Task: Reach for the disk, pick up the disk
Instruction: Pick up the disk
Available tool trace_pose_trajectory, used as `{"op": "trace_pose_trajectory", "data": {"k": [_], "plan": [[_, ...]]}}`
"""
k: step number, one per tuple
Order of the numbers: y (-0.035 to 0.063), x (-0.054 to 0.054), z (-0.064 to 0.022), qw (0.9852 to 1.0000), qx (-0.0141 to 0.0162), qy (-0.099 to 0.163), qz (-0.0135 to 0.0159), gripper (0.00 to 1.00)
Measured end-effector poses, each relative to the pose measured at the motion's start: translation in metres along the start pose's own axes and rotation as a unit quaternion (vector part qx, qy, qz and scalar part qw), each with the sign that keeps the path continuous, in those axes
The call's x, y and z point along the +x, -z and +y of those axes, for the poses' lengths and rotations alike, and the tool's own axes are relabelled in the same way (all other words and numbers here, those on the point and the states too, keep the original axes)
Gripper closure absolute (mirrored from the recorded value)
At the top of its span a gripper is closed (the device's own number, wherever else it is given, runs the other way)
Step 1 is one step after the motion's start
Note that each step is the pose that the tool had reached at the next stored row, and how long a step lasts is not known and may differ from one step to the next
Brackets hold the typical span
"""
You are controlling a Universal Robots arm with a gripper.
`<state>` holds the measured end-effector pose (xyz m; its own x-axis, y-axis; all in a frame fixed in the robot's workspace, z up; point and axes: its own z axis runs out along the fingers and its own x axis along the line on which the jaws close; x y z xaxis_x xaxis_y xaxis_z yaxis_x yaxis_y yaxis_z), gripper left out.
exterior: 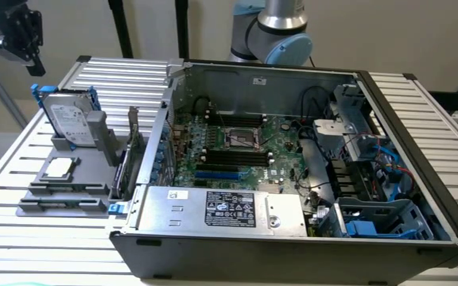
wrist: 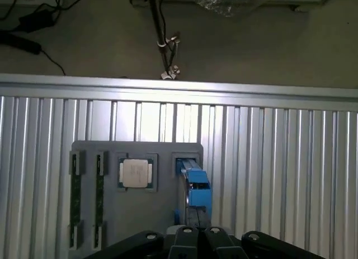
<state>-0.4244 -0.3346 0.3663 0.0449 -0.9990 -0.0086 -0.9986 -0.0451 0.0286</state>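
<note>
At the exterior view's left, the disk (exterior: 66, 119) stands on edge in a slot of the gray holder (exterior: 34, 205) on the slatted table (exterior: 117, 77). Gripper (wrist: 197, 232) hangs above the disk's top edge, well apart, fingers clenched on nothing. Chip (exterior: 60, 168) lies flat in the neighbouring recess. Open computer case (exterior: 293, 256) stands just beside the holder, toward the exterior view's right.

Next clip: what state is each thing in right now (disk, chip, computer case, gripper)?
disk: standing on edge in the gray holder, blue frame on, not gripped.
chip: lying flat in its recess in the gray holder.
computer case: side open, boards and cables exposed.
gripper: jaws shut, empty, up above the disk, apart from it.
</note>
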Motion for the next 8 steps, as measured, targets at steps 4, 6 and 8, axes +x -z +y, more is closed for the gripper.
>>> {"op": "trace_pose_trajectory", "data": {"k": [4, 6, 8], "plan": [[0.0, -0.0002, 0.0, 1.0, 0.0, 0.002, 0.0001, 0.82], [0.0, -0.0003, 0.0, 1.0, 0.0, 0.002, 0.0001, 0.76], [-0.0001, -0.0003, 0.0, 1.0, 0.0, 0.003, 0.0001, 0.64]]}}
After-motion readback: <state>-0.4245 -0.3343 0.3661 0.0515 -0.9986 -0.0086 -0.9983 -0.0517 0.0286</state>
